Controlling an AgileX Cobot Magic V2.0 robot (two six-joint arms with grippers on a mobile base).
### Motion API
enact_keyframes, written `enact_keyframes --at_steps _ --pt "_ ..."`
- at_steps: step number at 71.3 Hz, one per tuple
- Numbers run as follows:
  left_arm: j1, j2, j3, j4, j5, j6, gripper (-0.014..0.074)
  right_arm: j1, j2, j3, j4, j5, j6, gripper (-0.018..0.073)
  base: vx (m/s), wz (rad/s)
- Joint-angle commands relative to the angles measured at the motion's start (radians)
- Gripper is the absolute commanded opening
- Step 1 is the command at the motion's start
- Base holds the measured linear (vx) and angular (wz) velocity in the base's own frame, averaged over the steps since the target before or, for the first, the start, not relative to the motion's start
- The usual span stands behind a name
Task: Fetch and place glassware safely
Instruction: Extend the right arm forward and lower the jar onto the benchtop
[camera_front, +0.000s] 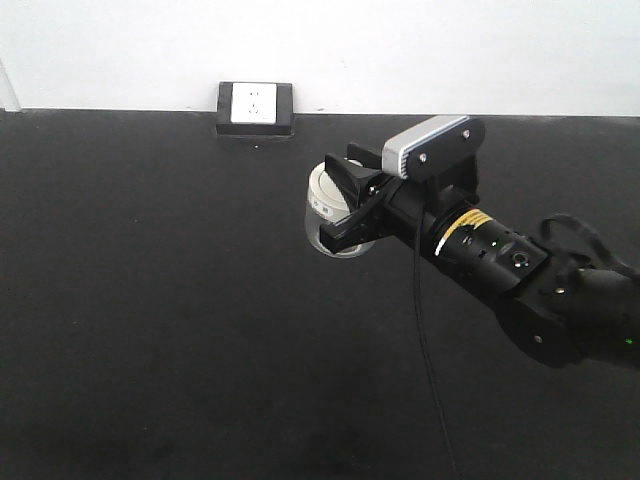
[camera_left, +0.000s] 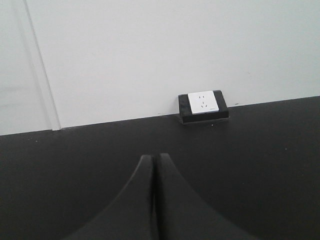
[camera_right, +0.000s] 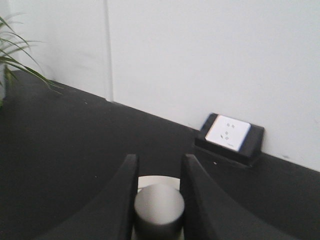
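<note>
The glass jar (camera_front: 320, 208) is small and clear with a cream-white lid, and it is held in the air above the middle of the black table (camera_front: 150, 300). My right gripper (camera_front: 340, 200) reaches it from the right and is shut on it. In the right wrist view the gripper (camera_right: 160, 159) has the lid's round knob (camera_right: 159, 207) held between its two fingers, with the white lid (camera_right: 157, 181) showing behind it. The jar does not rest on the table. My left gripper (camera_left: 154, 159) is shut and empty, low over the table, and does not show in the front view.
A black box with a white socket plate (camera_front: 255, 108) stands at the table's back edge against the white wall; it also shows in the left wrist view (camera_left: 204, 106) and the right wrist view (camera_right: 230, 136). Green plant leaves (camera_right: 15, 55) hang at the far left.
</note>
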Motion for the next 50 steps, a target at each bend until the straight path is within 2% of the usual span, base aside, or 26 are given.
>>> enact_keyframes --at_steps 1,26,34,50 --pt "-0.003 0.008 -0.030 -0.010 -0.071 -0.007 -0.0007 -0.030 0.027 -0.035 -0.084 -0.212 0.020 -0.0001 0.00 0.00" --pt "-0.003 0.008 -0.030 -0.010 -0.071 -0.007 -0.0007 -0.034 0.263 -0.037 -0.079 -0.441 -0.036 -0.0001 0.00 0.00" --pt "-0.003 0.008 -0.030 -0.010 -0.071 -0.007 -0.0007 -0.034 0.312 -0.037 -0.078 -0.460 -0.075 -0.0001 0.00 0.00" --pt "-0.003 0.008 -0.030 -0.010 -0.071 -0.007 -0.0007 -0.034 0.370 -0.037 -0.077 -0.463 -0.076 -0.0001 0.00 0.00"
